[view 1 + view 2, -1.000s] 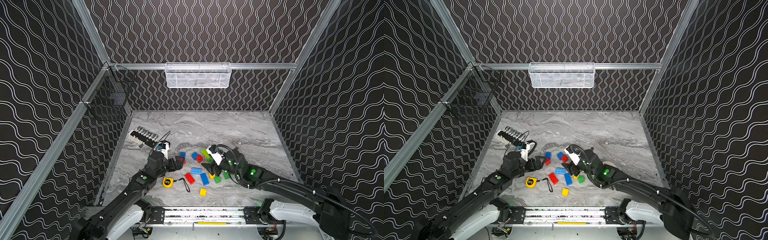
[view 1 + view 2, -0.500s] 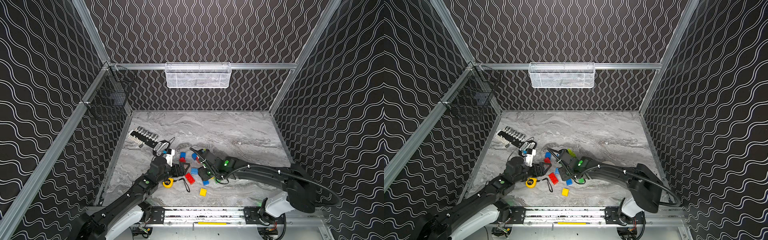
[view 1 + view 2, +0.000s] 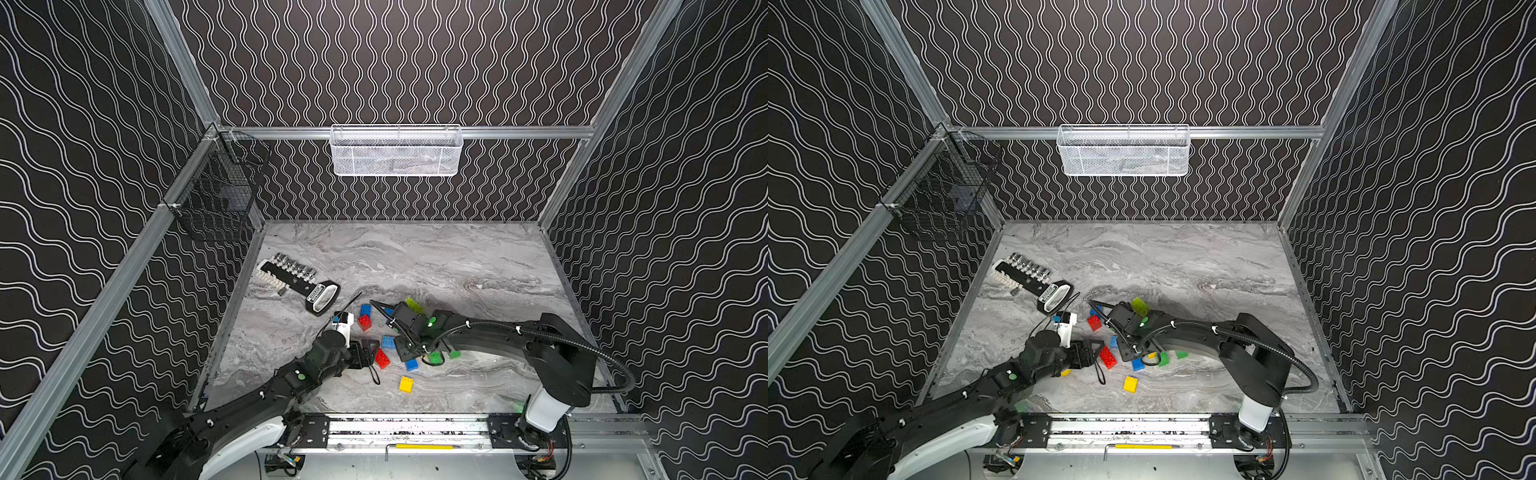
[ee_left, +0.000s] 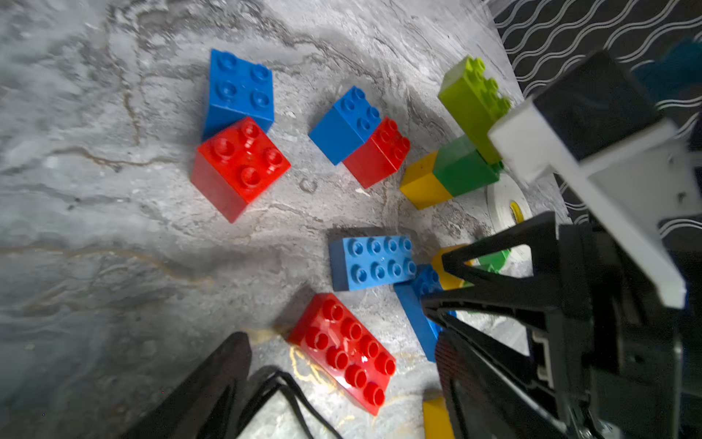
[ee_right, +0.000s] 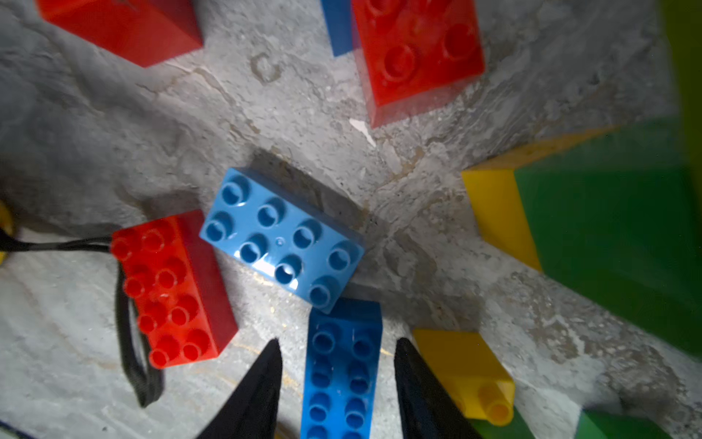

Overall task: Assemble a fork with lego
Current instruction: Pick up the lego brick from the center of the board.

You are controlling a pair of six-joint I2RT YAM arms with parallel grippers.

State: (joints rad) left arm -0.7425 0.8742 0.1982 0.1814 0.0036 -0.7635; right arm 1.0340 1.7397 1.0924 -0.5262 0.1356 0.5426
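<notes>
Lego pick-up: right gripper (image 5: 338,342) gapes astride blue oblong brick (image 5: 342,380), three o'clock of red oblong brick (image 3: 382,358); left gripper (image 4: 340,340) open; next needs a squeeze

The lego (image 5: 281,239) was hard plastic, smooth and glossy, with white glints on the studs of a pale blue brick. The table (image 3: 415,257) had a grey marbled finish, matt, and grainy up close. The fingers (image 5: 250,399) of the right end effector (image 5: 338,342) were matt black plastic. A black cord (image 5: 125,342) looked woven and dull. The frame rails (image 3: 415,132) were brushed metal with a soft sheen. A white basket (image 3: 396,151) and a black basket (image 3: 216,195) were painted wire mesh. The sockets (image 3: 293,264) shone like polished metal on a black plastic holder (image 3: 286,277). The walls (image 3: 415,62) were matt black with thin white wavy lines.
</notes>
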